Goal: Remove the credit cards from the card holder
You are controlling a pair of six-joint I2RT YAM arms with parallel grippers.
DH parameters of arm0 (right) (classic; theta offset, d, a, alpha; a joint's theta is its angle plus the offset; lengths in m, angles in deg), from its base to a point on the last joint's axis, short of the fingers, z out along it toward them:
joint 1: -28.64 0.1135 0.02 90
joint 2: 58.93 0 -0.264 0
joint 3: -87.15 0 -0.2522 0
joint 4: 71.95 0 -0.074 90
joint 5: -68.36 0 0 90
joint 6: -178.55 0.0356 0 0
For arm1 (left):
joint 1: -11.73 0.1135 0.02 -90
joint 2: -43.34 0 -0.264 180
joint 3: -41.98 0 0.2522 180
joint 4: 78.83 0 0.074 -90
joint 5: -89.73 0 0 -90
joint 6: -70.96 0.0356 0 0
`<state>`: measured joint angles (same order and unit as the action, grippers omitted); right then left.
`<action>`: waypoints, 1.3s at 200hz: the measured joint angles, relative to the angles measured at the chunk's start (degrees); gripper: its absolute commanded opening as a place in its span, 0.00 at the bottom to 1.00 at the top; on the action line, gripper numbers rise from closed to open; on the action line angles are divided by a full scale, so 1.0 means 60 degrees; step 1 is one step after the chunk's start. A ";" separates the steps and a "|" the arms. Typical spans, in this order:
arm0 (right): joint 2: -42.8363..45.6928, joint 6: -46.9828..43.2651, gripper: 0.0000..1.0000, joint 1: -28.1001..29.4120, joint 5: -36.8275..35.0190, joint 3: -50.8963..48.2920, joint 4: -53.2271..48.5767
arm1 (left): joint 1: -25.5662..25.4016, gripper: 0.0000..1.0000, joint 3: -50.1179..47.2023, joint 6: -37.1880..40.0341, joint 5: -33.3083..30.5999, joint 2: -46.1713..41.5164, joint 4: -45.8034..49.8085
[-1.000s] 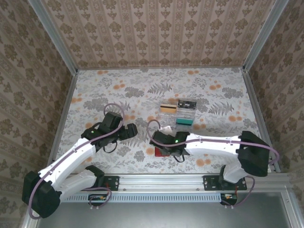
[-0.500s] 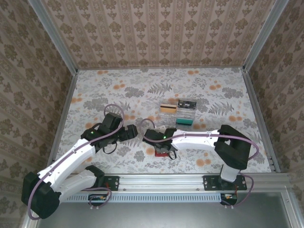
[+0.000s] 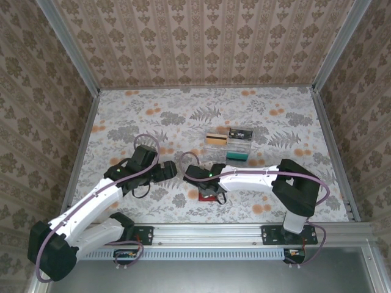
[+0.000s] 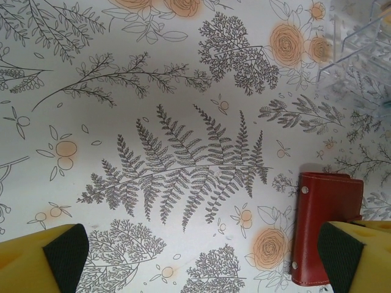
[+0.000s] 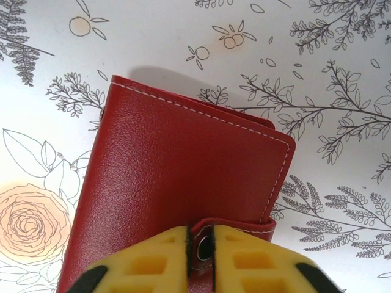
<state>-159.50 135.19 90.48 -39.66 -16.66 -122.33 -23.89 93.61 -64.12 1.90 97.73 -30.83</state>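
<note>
1. Near edge, about midway along it: the card holder (image 5: 183,165) lies flat on the worktop (image 3: 122,122), folded shut, red outer face up. Whether any card remains inside cannot be told.
2. The right fingers (image 5: 183,256) are pressed together, pinching the card holder's little tab (image 5: 238,227) at its snap stud. Nothing else is gripped.
3. Governing relation: seen from the right wrist, the body of the card holder runs away from the fingertips, with its far stitched edge slightly skewed to them. The tab sits at the fingers' end. In my judgement a pull on the tab would have to lift it off the face, back towards the wrist, to free the flap.
4. The right arm is the nearer one and is already in contact. The left fingers (image 3: 168,171) stand a little farther from the near edge, towards the left edge, and are apart from the card holder.
5. Left fingers: spread fully, holding nothing. In the left wrist view the card holder's long axis runs roughly parallel to the pads (image 4: 61,253), just beside one of them and outside the gap.
6. Farther in, near the centre of the worktop: a clear tray (image 3: 227,148) carries the tan-gold card (image 3: 214,139), the black card (image 3: 240,133) and the teal card (image 3: 236,156). All are well apart from the card holder.
</note>
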 measured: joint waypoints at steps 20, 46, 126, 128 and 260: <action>0.0076 -0.0062 0.00 0.0000 -0.0025 0.0004 -0.0036 | 0.0000 0.95 0.0000 0.0004 0.0186 0.0004 -0.0073; 0.0197 -0.0098 0.00 -0.0011 -0.0025 -0.0036 -0.0015 | 0.0000 0.70 0.0000 -0.0047 0.0637 0.0084 -0.0353; 0.1341 -0.0273 0.00 -0.0117 0.0080 -0.0514 0.0659 | 0.0000 0.00 0.0000 -0.0339 0.2193 0.1461 -0.1596; 0.1355 -0.0273 0.00 -0.0124 0.0084 -0.0517 0.0674 | 0.0000 0.00 0.0004 -0.0339 0.2226 0.1490 -0.1625; 0.0925 -0.0270 0.00 -0.0331 0.0368 -0.0630 0.1738 | -0.0499 0.00 0.0215 -0.0736 0.5224 0.4921 -0.4867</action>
<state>-153.95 133.57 88.49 -37.45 -20.44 -111.91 -26.89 94.90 -68.54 33.24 127.26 -60.03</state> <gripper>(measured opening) 0.054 0.049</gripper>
